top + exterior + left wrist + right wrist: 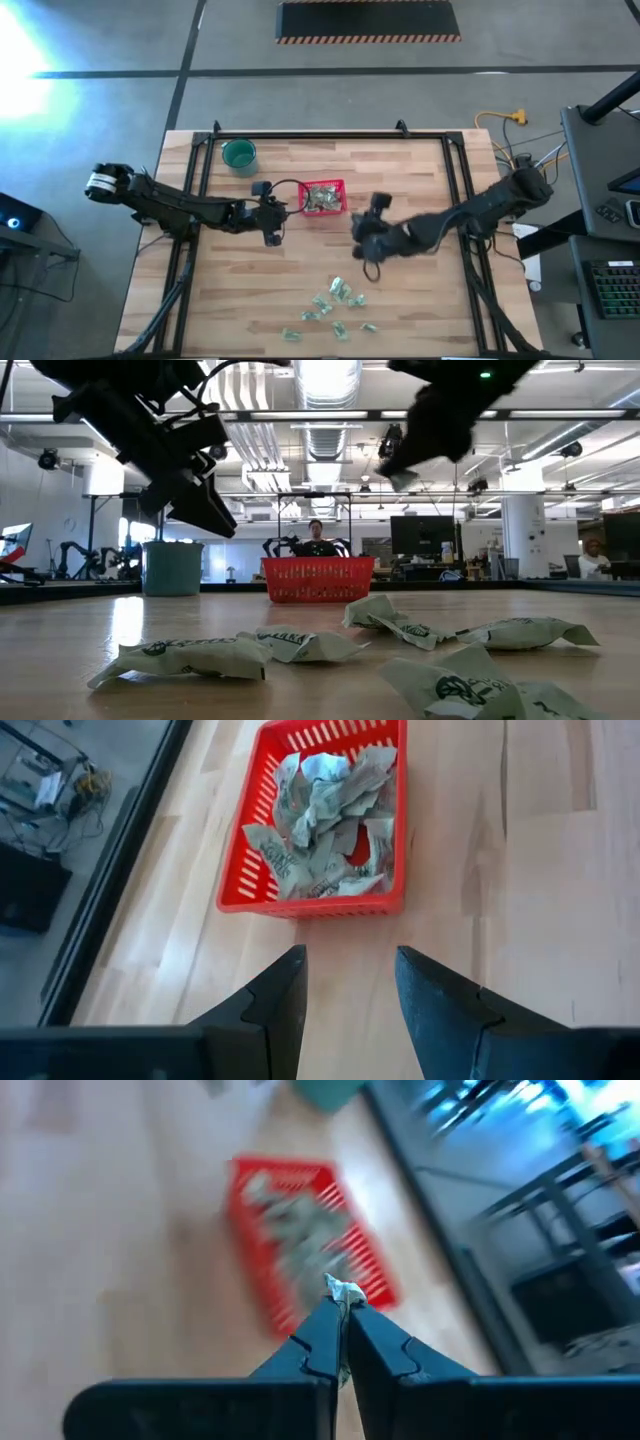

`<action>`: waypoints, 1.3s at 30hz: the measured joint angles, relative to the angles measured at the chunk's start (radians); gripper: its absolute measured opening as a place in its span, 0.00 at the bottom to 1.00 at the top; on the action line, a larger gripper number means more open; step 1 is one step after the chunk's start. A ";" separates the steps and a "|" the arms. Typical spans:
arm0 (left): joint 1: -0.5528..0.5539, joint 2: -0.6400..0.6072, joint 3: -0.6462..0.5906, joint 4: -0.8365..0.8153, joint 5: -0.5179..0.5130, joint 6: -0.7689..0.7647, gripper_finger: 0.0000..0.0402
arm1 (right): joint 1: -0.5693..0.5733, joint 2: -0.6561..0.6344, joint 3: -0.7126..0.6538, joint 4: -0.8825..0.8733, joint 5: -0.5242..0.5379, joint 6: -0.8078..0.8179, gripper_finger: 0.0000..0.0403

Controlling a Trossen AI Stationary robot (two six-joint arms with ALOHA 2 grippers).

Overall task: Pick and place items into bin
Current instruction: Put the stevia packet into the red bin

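The right gripper (338, 1312) is pinched fully together on a packet (345, 1290), of which only a crumpled white corner shows past the tips. It hangs above the table to the right of the basket (323, 197) and a little nearer than it. The left gripper (347, 982) hovers just left of the basket with its fingers partly apart and nothing between them.

The basket sits at mid-table toward the far side and already holds a heap of packets (325, 820). The loose ones (335, 305) lie scattered on the near part of the table, well apart from the basket. A teal cup (239, 154) stands at the far left.

The packets look very light and soft, with crinkly film that gives under a pinch and is probably somewhat slippery. A grip on a bare corner like this one could slide off or tear, so taking hold across a flattened edge or seam, well inside the rim, seems safer. Being so light, they may flutter when released, so a low drop over the basket's middle looks wise.
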 joint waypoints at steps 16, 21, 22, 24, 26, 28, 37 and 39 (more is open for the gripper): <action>-0.005 0.000 -0.003 -0.003 0.054 -0.055 0.34 | -0.416 0.011 -0.022 0.324 -0.461 -0.291 0.02; -0.005 0.000 -0.004 0.001 0.054 -0.052 0.34 | -0.481 0.032 -0.056 0.378 -0.568 -0.274 0.02; -0.005 0.000 -0.005 0.001 0.054 -0.052 0.34 | -0.489 0.035 -0.066 0.397 -0.593 -0.274 0.02; -0.005 0.000 -0.006 0.003 0.054 -0.052 0.34 | -0.502 0.052 -0.075 0.433 -0.643 -0.278 0.02; -0.005 0.000 -0.008 0.002 0.054 -0.052 0.34 | -0.511 0.069 -0.075 0.446 -0.673 -0.279 0.02; -0.005 -0.001 -0.008 0.004 0.054 -0.052 0.34 | -0.519 0.079 -0.076 0.450 -0.681 -0.280 0.02; -0.005 -0.001 -0.012 0.004 0.053 -0.051 0.34 | -0.526 0.093 -0.077 0.458 -0.681 -0.267 0.04; -0.005 -0.001 -0.013 0.004 0.053 -0.051 0.34 | -0.526 0.093 -0.079 0.458 -0.681 -0.267 0.08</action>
